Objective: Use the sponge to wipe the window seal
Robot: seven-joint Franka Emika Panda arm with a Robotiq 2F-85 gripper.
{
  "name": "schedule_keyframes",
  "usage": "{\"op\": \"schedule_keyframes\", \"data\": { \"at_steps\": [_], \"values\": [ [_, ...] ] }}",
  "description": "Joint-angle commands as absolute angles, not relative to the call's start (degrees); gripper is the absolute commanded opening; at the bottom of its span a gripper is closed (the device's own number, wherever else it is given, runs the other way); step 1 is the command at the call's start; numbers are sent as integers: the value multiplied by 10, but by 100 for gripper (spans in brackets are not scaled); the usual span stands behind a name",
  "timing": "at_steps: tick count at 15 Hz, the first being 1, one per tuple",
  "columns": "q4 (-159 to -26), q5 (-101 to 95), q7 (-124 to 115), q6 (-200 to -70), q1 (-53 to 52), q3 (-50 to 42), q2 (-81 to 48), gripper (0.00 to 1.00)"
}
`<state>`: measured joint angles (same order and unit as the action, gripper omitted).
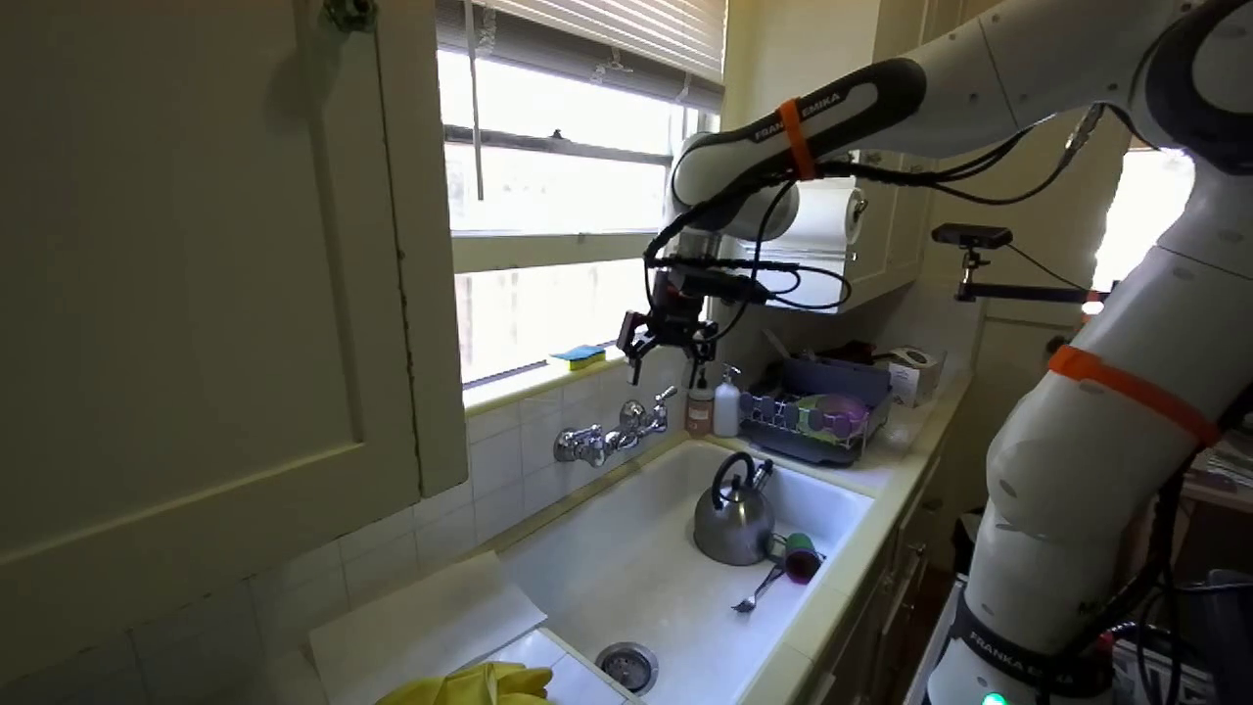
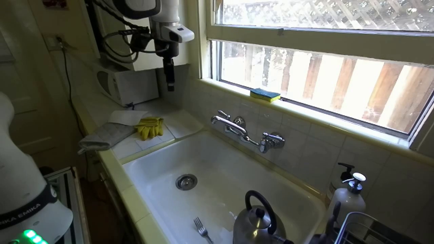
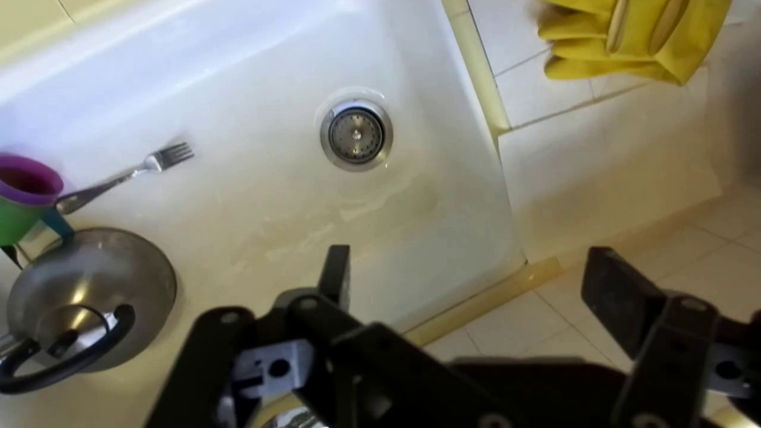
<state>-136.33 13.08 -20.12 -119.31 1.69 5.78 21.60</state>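
Note:
The sponge, blue-grey on top and yellow below, lies flat on the window seal in both exterior views (image 1: 580,357) (image 2: 265,95). The window seal is the narrow pale ledge under the open window (image 1: 509,385) (image 2: 339,121). My gripper (image 1: 666,377) hangs pointing down, apart from the sponge. In an exterior view the gripper (image 2: 170,87) is well to the left of the sponge, with its fingers seen edge-on. In the wrist view the gripper (image 3: 469,261) has its fingers wide apart with nothing between them. The sponge and window seal are out of the wrist view.
A chrome faucet (image 2: 242,130) juts from the wall below the ledge. The sink (image 1: 636,587) holds a kettle (image 1: 734,524), a fork (image 3: 154,161) and a cup (image 3: 27,187). Soap bottles (image 1: 726,403) and a dish rack (image 1: 812,416) stand beyond. Yellow gloves (image 2: 149,127) lie on the counter.

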Motion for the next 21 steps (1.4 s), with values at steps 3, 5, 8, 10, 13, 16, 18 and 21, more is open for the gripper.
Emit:
{"op": "schedule_keyframes", "data": {
  "at_steps": [3, 5, 8, 10, 13, 16, 18, 21],
  "values": [
    [-1286, 117, -243, -1319, 30, 43, 111, 100],
    [-1261, 140, -240, -1333, 26, 28, 82, 100],
    [-1235, 117, -224, -1346, 29, 14, 52, 100],
    [-1221, 84, -213, -1355, 31, 7, 39, 100],
    [-1210, -27, -244, -1393, 40, -1, 25, 100],
    [-1214, 5, -228, -1380, 35, -10, 31, 100],
    [-1212, 6, -227, -1380, 37, -15, 25, 100],
    [-1212, 6, -227, -1380, 36, -15, 25, 100]
  ]
}}
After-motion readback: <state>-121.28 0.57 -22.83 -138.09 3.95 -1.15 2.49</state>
